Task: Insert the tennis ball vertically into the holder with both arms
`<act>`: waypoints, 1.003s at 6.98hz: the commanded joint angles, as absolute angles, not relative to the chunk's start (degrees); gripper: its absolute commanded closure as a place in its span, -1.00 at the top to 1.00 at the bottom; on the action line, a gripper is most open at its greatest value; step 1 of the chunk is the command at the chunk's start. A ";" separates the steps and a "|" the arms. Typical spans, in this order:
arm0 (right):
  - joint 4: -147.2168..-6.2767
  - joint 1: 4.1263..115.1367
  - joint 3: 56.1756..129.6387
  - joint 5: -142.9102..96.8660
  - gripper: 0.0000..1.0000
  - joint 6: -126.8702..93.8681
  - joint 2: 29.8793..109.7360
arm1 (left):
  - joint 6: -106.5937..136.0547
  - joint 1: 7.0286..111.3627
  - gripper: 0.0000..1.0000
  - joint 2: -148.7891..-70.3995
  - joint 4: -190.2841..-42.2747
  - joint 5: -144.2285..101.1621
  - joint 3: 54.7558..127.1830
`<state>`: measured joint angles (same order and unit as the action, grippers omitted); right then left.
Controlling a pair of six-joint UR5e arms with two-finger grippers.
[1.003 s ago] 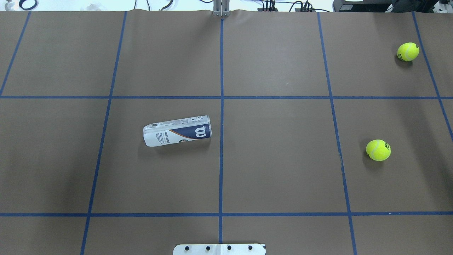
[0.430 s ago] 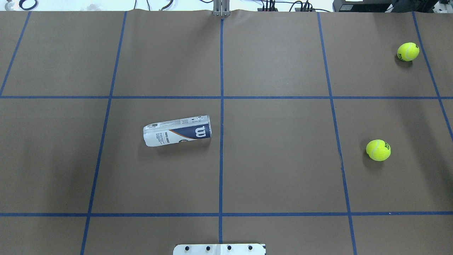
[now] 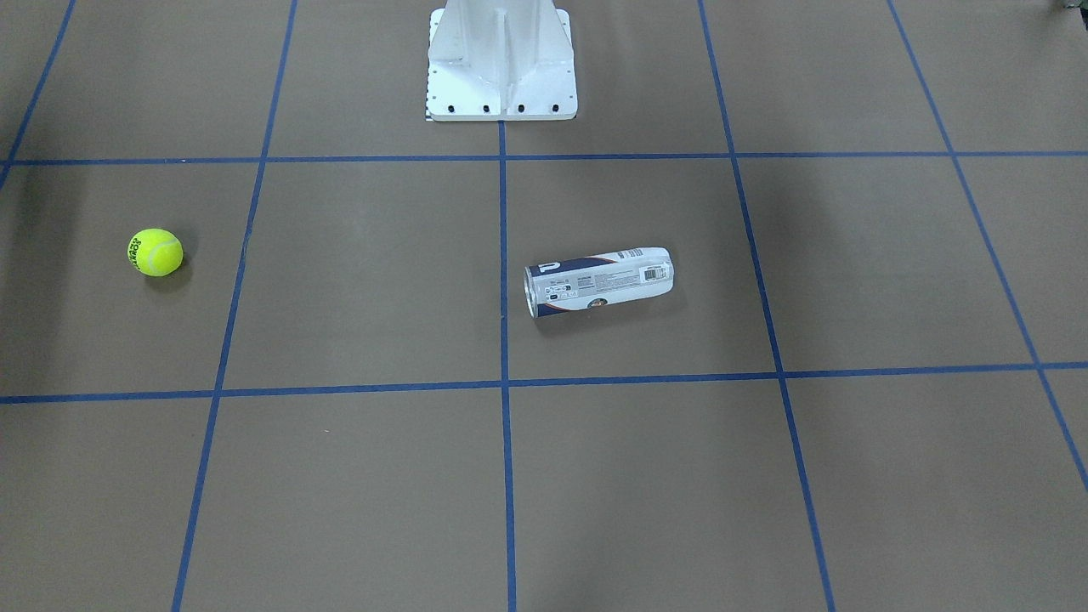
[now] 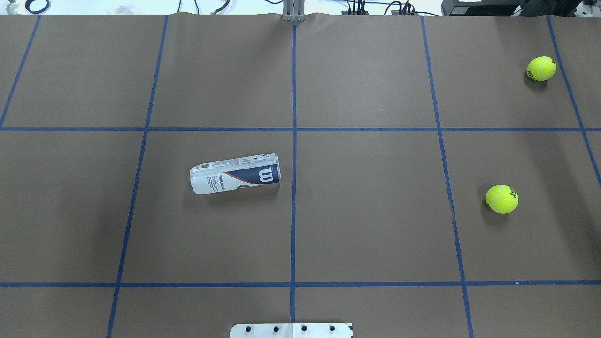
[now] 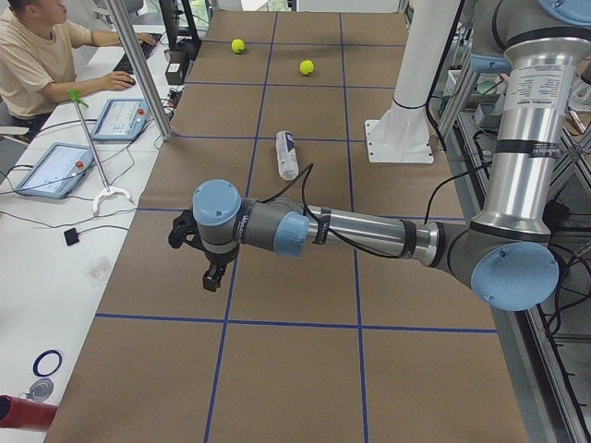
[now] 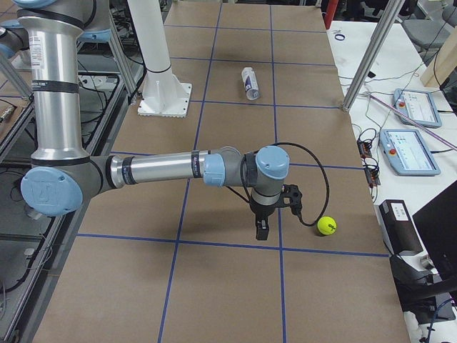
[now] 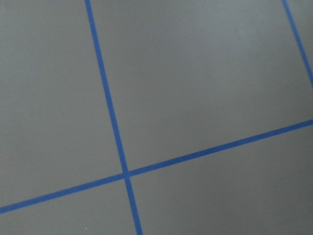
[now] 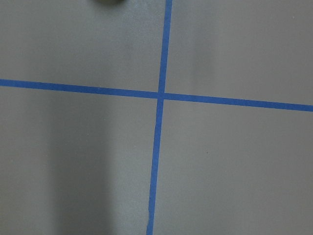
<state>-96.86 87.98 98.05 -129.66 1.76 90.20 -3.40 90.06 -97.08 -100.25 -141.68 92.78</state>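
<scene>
The holder point(image 4: 235, 173) lies on its side left of the table's centre line, its "W" end toward the centre; it also shows in the front view point(image 3: 599, 280). One tennis ball point(image 4: 502, 199) sits on the right side of the table, and a second tennis ball point(image 4: 541, 68) at the far right corner. My left gripper point(image 5: 211, 275) hovers over the table's left end, far from the holder. My right gripper point(image 6: 262, 230) hovers at the right end, close to a ball point(image 6: 327, 226). I cannot tell whether either gripper is open or shut. Both wrist views show only paper and tape.
The white pedestal base point(image 3: 501, 59) stands at the robot's side of the table. Blue tape lines point(image 4: 293, 141) grid the brown paper. An operator point(image 5: 32, 55) sits beside the table with tablets point(image 5: 55, 168) and a metal post point(image 5: 138, 65).
</scene>
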 commanded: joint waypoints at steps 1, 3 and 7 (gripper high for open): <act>-96.86 87.98 98.00 -129.73 1.00 1.76 90.26 | -1.05 85.02 0.99 -103.68 -113.49 -141.95 92.11; -96.86 87.98 98.00 -129.64 1.00 1.76 90.18 | 2.26 76.24 1.00 -114.64 -114.87 -141.86 91.67; -96.86 87.98 98.00 -129.73 1.00 1.67 90.26 | 3.78 54.88 0.99 -127.87 -114.35 -129.38 92.02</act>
<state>-96.92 87.98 98.00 -129.76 1.67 90.26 3.85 60.48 -125.47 -114.78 -132.06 91.73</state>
